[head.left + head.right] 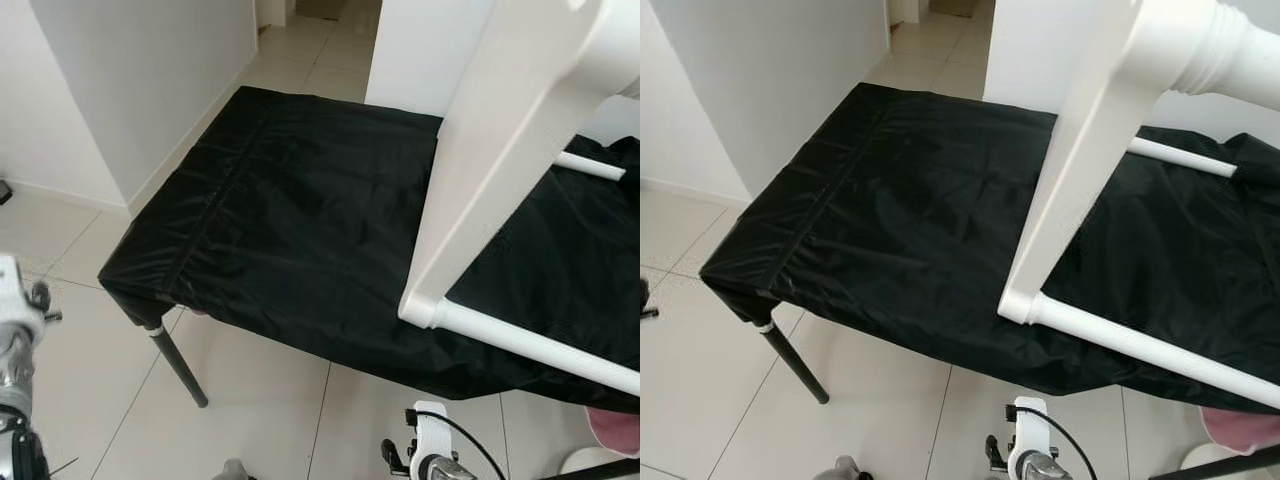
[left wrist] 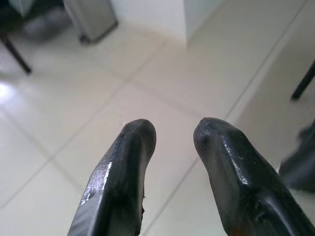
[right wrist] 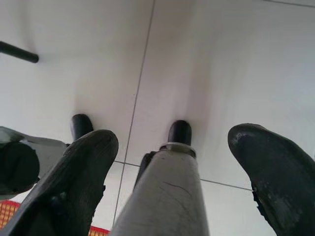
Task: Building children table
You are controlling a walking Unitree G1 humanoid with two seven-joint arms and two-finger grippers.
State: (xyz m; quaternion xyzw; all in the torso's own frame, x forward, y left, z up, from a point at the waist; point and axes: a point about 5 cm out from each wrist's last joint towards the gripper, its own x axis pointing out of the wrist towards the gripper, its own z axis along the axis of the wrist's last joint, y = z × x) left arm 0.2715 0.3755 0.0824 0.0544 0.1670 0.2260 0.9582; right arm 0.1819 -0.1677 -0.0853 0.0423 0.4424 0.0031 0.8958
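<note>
The black-draped desk (image 1: pixel 290 220) carries the white children's table frame (image 1: pixel 500 170), tipped up along its right edge. Both arms hang low: left gripper (image 2: pixel 172 162) and right gripper (image 3: pixel 172 162) released, seemingly empty. Steady the frame's leg before lifting.

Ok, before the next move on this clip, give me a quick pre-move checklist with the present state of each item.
1. White table frame resting on the black-covered table: ok, lying tilted.
2. Left gripper free: ok, open over floor tiles, holding nothing.
3. Right gripper free: ok, open, pointing at the floor.
4. Either gripper near the frame: not ok, both hang low.
5. Frame's joints tight: cannot tell.
</note>
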